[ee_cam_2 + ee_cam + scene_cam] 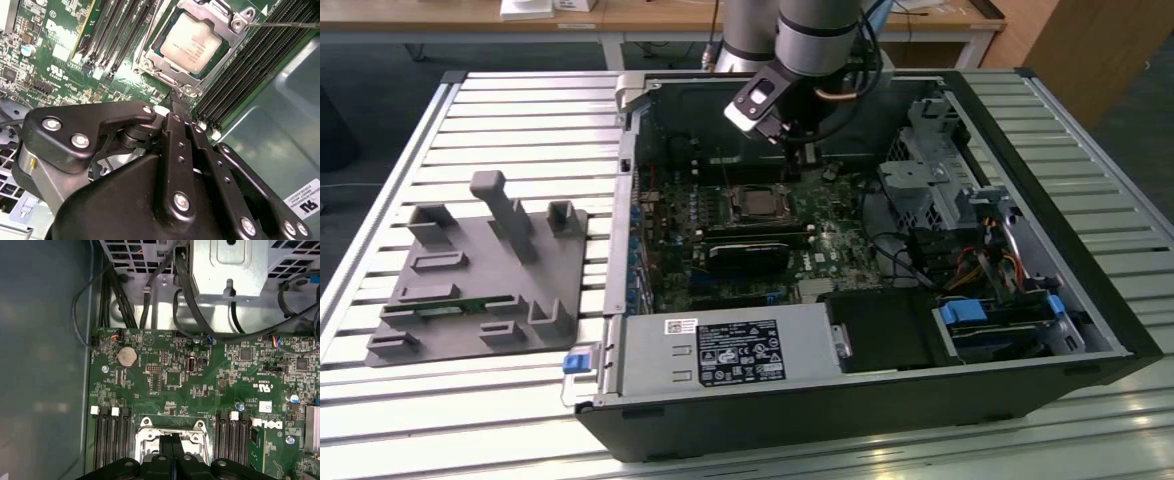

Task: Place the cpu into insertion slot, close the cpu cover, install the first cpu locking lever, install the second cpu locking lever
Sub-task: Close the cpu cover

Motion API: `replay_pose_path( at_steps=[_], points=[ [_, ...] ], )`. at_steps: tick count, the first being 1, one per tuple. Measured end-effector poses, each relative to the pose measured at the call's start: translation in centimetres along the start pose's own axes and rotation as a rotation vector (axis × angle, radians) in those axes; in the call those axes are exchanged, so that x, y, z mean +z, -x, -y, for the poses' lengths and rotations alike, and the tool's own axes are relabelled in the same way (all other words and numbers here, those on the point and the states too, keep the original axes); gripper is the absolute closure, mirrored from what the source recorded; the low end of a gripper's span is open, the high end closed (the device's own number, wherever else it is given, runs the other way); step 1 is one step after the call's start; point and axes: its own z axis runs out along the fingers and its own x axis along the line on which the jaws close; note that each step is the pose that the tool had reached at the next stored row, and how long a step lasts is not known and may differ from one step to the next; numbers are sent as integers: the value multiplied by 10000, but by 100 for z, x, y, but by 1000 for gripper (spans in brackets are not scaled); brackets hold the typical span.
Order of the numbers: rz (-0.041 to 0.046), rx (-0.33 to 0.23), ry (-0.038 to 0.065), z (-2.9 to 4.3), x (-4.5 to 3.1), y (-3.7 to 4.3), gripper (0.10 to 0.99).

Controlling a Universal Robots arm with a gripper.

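One gripper [178, 100]: fingers pressed together on nothing visible, tips beside the cpu cover [162, 72].
cpu [192, 42]: seated beneath the cpu cover.
Risk: tips may slip off the cpu cover, gouging the motherboard [55, 30].

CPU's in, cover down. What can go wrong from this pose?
The gripper tips sit at the cpu cover edge, close to the memory slots: a slip could gouge the motherboard. The thin lever rod seems to stick out sideways, possibly unlatched, so the cover may lift off the cpu.
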Motion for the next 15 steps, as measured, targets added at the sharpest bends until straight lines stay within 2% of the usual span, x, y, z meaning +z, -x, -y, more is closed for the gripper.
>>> replay_pose_path(
  at_steps=[3, 7, 9, 11, 15],
  points=[
    [0, -1, -2, 27, 28, 9, 980],
    [1, 0, -3, 176, 41, 8, 980],
    [-1, 0, -2, 229, 51, 6, 980],
    [-1, 0, -9, 242, 73, 7, 980],
    [-3, 4, -95, 247, 141, 13, 980]
  ],
)
